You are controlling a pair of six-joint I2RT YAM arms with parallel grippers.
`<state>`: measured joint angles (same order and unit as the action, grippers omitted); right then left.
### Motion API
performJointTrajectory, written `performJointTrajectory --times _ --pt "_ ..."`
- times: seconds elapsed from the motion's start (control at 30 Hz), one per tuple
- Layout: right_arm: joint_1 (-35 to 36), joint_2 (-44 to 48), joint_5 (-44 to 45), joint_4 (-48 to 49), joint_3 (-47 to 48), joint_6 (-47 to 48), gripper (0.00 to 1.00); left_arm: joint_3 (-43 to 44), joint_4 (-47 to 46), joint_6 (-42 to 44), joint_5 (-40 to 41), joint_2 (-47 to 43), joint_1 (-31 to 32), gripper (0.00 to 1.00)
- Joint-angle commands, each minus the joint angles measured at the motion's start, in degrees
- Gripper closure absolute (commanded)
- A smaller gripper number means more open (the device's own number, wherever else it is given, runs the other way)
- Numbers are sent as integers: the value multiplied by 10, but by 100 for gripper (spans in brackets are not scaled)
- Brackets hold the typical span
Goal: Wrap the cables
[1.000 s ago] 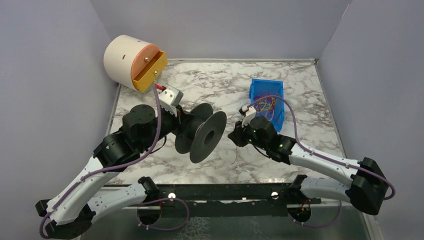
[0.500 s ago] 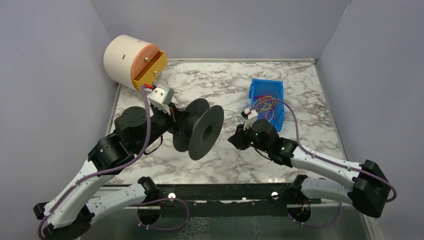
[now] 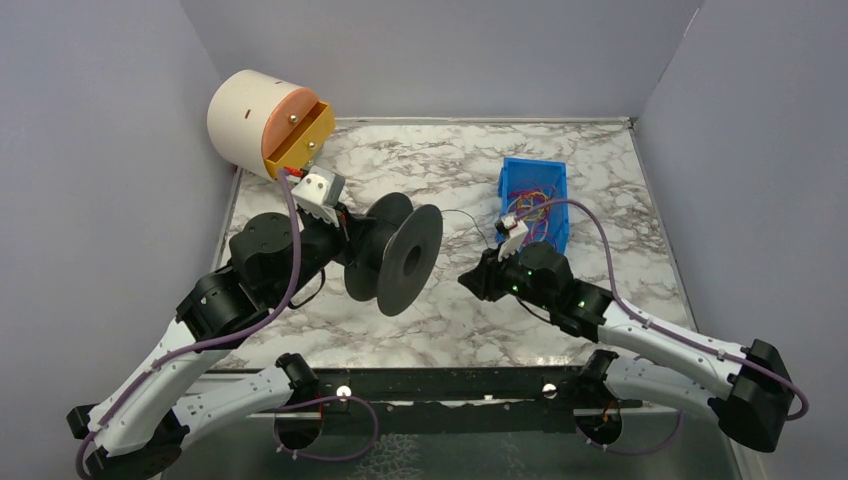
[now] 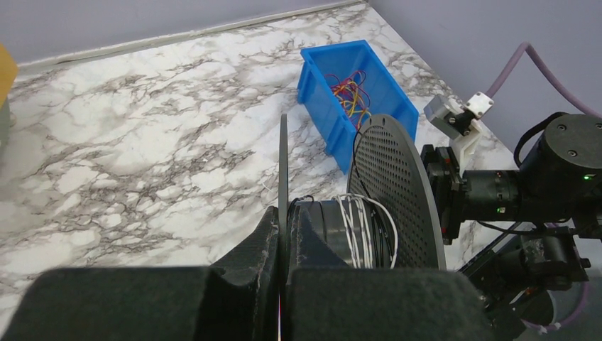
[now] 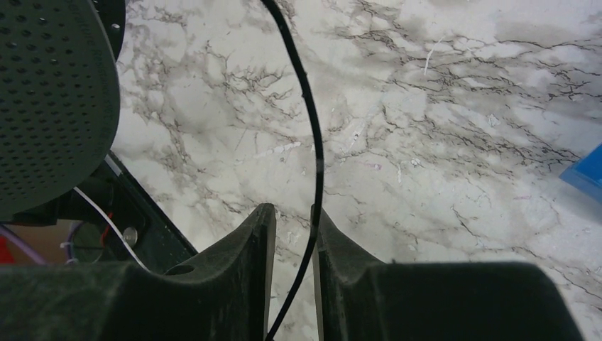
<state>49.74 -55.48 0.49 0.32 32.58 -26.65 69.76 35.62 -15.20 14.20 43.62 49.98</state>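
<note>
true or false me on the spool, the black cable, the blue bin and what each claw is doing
1. The left claw grips the spool by one flange. True.
2. The blue bin is empty. False: coloured wires lie in it.
3. A black cable runs through the right claw. True.
4. No cable is wound on the spool. False: white cable is wound on it.

Lab robot cell: plain grey walls (image 3: pixel 430 55) around marble-patterned tabletop (image 3: pixel 440 170).
</note>
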Motion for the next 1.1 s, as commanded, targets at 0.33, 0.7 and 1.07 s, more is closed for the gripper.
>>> performJointTrajectory --times 0.33,0.7,1.07 --pt "-5 77 23 -30 -10 -25 69 6 -58 -11 21 1 0 100" --pt "-4 95 8 -33 -1 -39 56 -9 -66 -12 7 7 0 100" --pt "-4 105 -37 -30 26 -54 34 -18 -69 -14 1 12 0 100"
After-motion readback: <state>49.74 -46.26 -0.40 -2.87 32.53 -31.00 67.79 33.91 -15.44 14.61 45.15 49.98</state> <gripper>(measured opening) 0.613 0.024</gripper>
